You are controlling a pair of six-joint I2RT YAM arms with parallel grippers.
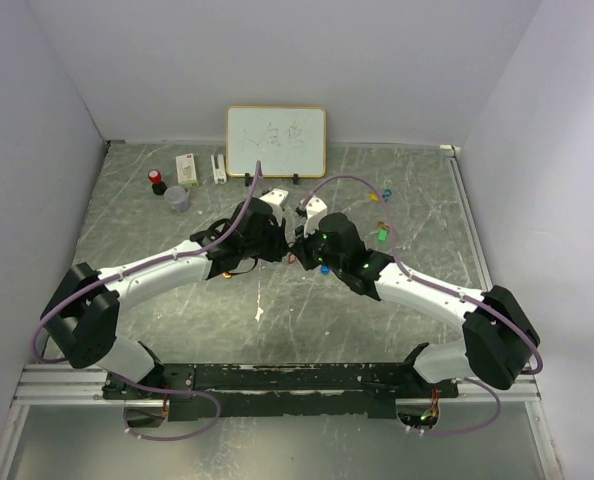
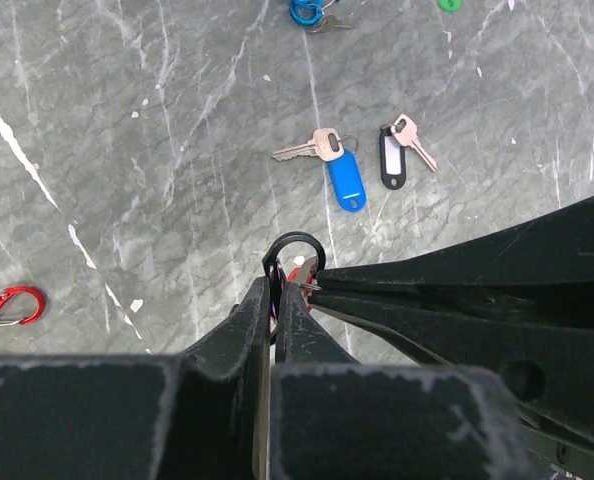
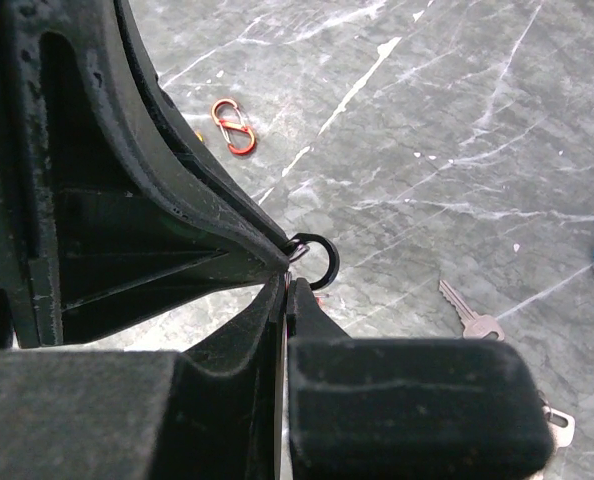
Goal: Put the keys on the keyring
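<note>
Black ring [image 2: 295, 238] sits pinched in the jaws of left gripper [image 2: 275, 285]; right gripper [image 3: 285, 287], jaws pressed together, should thread slowly, squarely.

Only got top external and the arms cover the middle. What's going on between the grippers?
Observer: The left wrist view shows the left gripper shut on a black ring. The loop sticks out past its fingertips.
Operator: And the right one?
Observer: The right gripper is closed too, with its tips right up against that ring from the side. Whatever it pinches, if anything, is hidden.
</note>
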